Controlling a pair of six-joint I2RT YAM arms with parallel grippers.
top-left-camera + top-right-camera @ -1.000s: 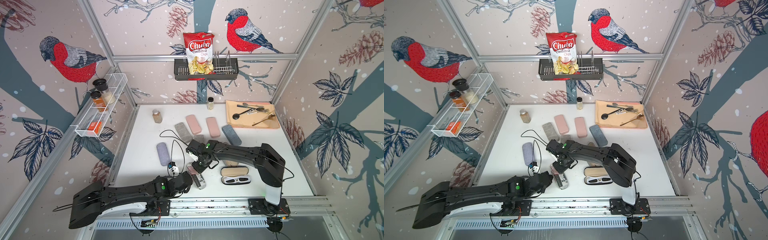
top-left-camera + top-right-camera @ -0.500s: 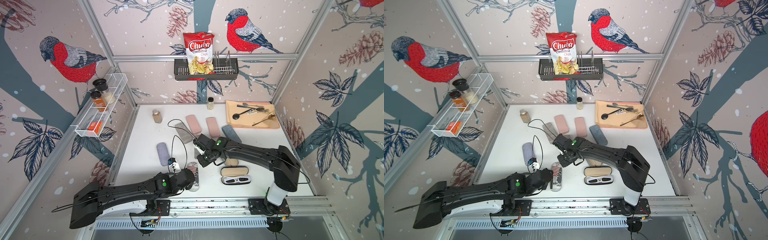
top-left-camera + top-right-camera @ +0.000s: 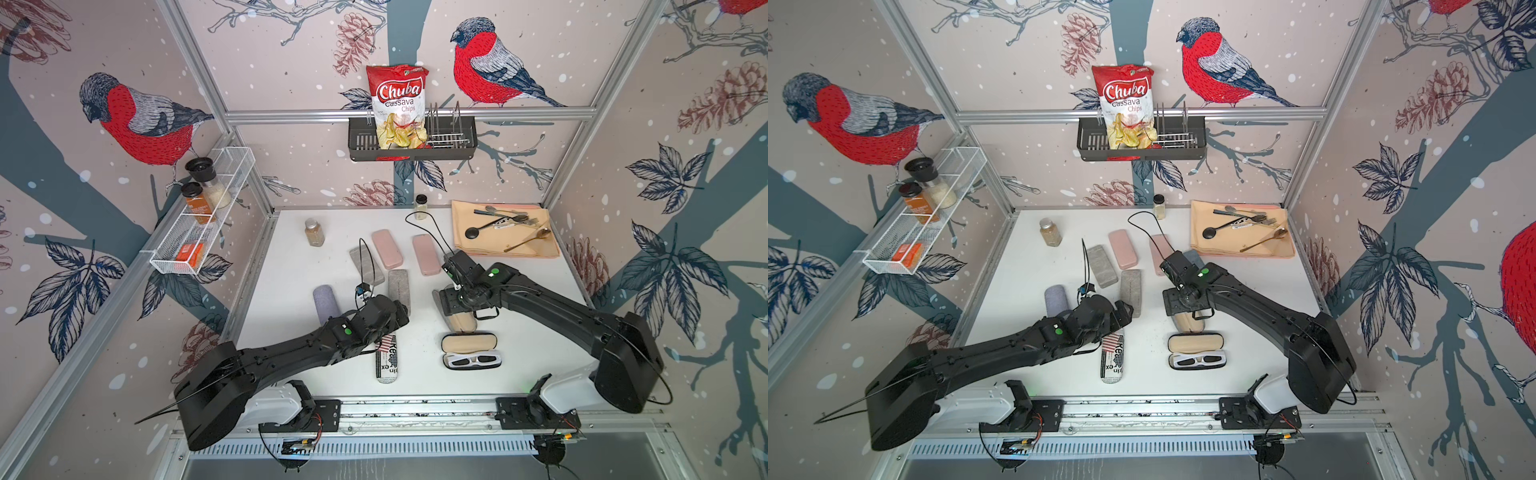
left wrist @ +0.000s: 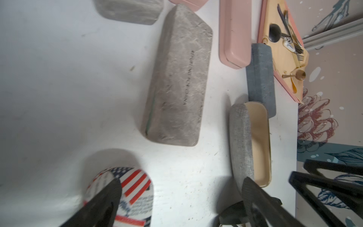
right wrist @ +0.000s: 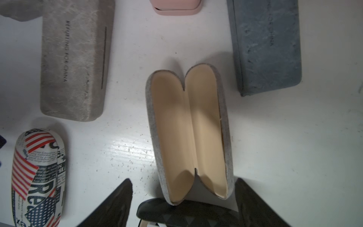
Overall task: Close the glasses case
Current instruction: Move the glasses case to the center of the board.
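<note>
Right wrist view: the open grey glasses case, beige-lined and empty, lies below the right gripper's spread, empty jaws, with the closed flag-print case near it (left gripper likewise wide apart, holding nothing).
</note>
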